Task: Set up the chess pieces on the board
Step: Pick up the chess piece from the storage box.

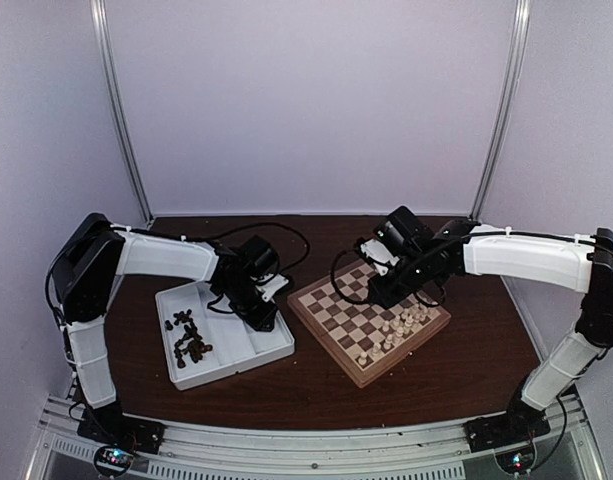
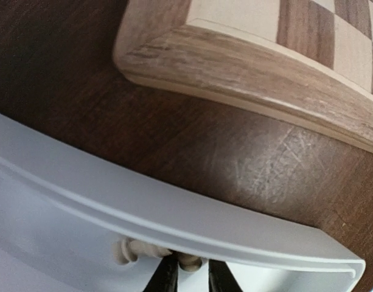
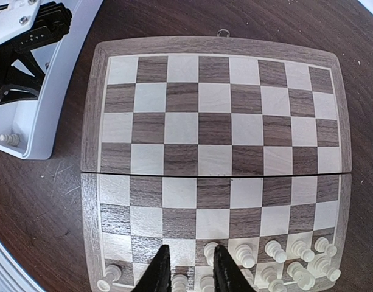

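White ranks near full; dark set not begun.
My right gripper hangs over the white pieces on the board, jaws narrow, hold unclear. My left gripper brackets a white piece in the tray, grip unclear; dark pieces lie to its left.

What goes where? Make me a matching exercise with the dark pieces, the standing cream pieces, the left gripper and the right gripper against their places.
1 dark pieces
2 standing cream pieces
3 left gripper
4 right gripper

A over the board
B in the tray, left compartment
C in the tray, right compartment
D along the board's near right edge

Pairs: 1-B, 2-D, 3-C, 4-A
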Robot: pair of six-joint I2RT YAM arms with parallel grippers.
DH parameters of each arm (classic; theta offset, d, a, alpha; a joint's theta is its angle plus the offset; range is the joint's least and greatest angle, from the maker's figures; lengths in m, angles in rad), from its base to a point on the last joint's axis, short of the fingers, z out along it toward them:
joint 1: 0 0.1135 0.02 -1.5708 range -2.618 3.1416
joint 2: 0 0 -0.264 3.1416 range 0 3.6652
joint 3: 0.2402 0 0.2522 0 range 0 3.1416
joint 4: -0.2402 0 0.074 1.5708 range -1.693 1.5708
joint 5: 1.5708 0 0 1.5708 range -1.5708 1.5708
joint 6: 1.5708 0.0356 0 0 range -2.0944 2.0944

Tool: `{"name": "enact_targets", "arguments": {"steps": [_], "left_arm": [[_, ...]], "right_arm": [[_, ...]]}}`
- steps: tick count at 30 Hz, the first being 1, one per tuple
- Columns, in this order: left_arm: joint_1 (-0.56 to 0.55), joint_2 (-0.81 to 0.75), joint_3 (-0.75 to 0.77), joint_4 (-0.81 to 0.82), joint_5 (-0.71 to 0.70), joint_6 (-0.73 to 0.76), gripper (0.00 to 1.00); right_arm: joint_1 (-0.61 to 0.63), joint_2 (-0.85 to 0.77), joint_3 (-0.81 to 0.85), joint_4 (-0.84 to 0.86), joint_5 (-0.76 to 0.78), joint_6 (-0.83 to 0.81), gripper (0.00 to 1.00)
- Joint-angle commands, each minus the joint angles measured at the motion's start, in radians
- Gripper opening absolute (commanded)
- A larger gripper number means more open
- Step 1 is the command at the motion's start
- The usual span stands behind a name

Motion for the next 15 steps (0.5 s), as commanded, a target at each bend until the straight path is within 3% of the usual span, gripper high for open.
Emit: {"name": "enact_targets", "arguments": {"steps": [1,5,9,15], "left_arm": [[0.005,0.011,-0.012,0.061,0.119,0.019,0.18],[0.005,0.031,-0.006,0.069,0.118,0.016,0.14],[0.005,0.032,-0.004,0.068,0.106,0.001,0.03],[0.005,-0.042,-0.045,0.092,0.074,-0.029,0.00]], "right_arm": [[-0.005,-0.032,-0.010,0.014,-0.003,0.003,0.25],[-0.005,-0.033,-0.008,0.013,-0.005,0.003,0.24],[-0.005,-0.036,-0.005,0.009,-0.007,0.002,0.23],[-0.005,-0.046,-0.007,0.024,-0.032,0.006,0.23]]}}
